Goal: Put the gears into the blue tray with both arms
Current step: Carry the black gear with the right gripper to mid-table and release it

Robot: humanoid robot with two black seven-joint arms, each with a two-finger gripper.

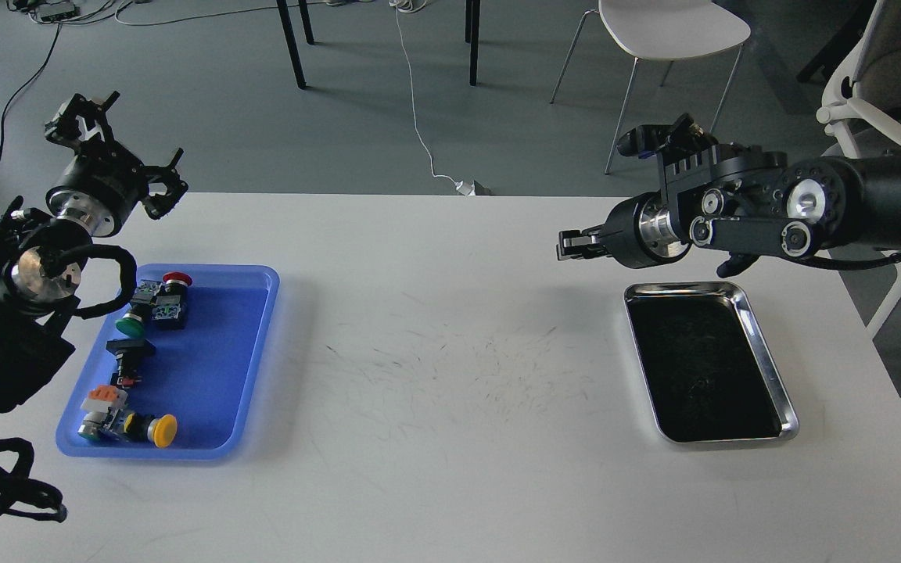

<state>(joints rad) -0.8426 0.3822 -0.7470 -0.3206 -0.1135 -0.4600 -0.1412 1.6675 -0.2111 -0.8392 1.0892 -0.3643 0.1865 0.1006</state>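
The blue tray (251, 328) lies at the table's left and holds several coloured push-button switches (161, 301). I cannot make out any gears in this view. My left gripper (118, 148) hangs above the table's far left corner, behind the blue tray, with its fingers spread open and nothing between them. My right gripper (576, 243) hovers above the table, just up and left of the steel tray (771, 375). Its dark fingertips point left, too small to tell apart, and whether they hold anything is unclear.
The steel tray's dark inside shows nothing I can pick out. Faint scuff marks cover the white table's middle (450, 360). Chairs (669, 31) and a cable on the floor lie beyond the far edge.
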